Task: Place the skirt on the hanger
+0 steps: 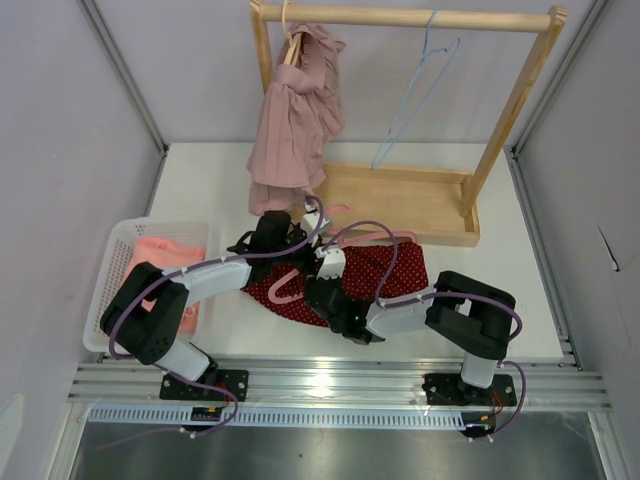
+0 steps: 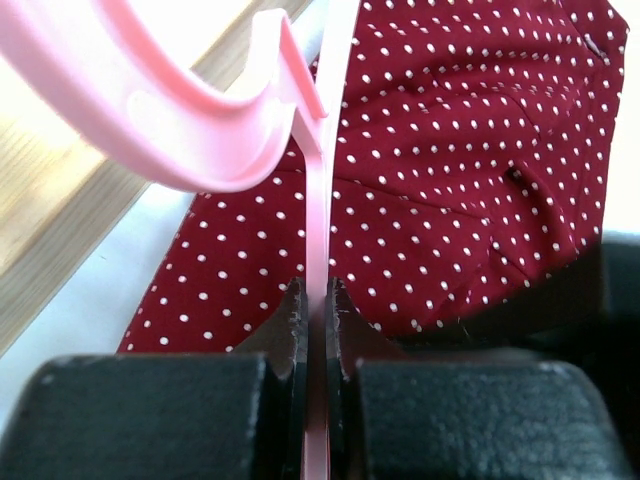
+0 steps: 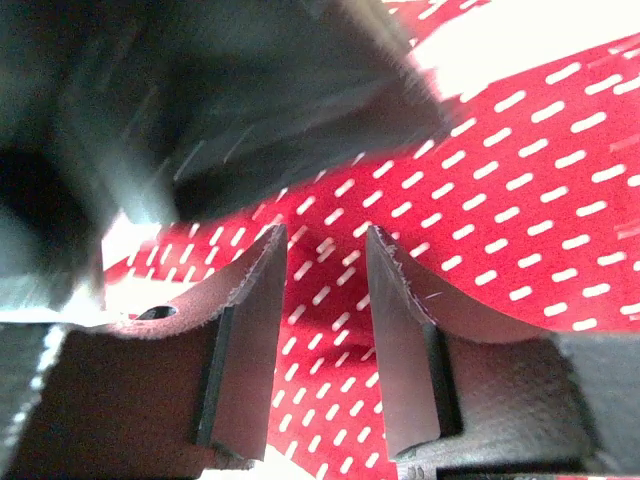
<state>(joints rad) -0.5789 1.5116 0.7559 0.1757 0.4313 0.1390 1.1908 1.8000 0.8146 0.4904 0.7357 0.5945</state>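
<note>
Left hand [image 2: 315, 300]: shut tight on a thin flat strip of the pink plastic hanger [image 2: 200, 140], which rises straight from between the fingers to the curved hook.
Right hand [image 3: 325, 240]: jaws partly apart with nothing between them, directly over the skirt [image 3: 520, 200]. The wrist view is smeared, so I cannot tell whether the tips touch the cloth.
Surface [image 1: 200, 190]: white, carrying the rack, the basket and the skirt.
Garment rack [image 1: 400, 18]: wooden, at the far side, with a top rail and a tray-like base.
Hung garment [image 1: 295, 120]: dusty pink, draped at the rail's left end.
Basket [image 1: 120, 260]: white and slatted, at the left edge, with a salmon-pink cloth [image 1: 165, 250] inside.
Skirt: dark red with white dots, lying rumpled on the surface just in front of the rack's base, between the two arms. It is not on the hanger.
Pink plastic hanger: reaching from over the skirt's left part to its back right corner.
Blue hanger [image 1: 415, 90]: thin and light blue, hooked on the rail toward its right end.
</note>
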